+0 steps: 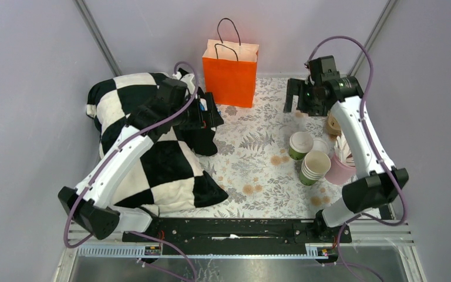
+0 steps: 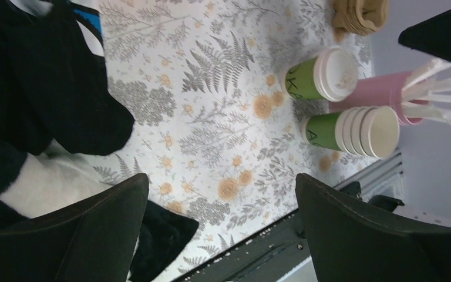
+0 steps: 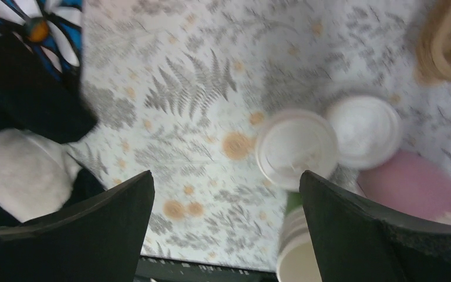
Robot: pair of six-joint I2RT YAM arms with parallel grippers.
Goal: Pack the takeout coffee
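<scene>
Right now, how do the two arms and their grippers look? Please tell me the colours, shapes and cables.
The left arm and the right arm both have white rounded links joined by black joint housings. A purple cable loops along each arm. The left gripper and the right gripper are black, and their fingers are broad, dark, matte wedges. No markings can be read.

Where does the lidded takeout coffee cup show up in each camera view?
Top external: takeout coffee right of centre, on the table.
Left wrist: takeout coffee upper right, lid facing right.
Right wrist: takeout coffee right of centre, lid seen from above, blurred.
Shared landmark: stack of nested cups beside it.
</scene>
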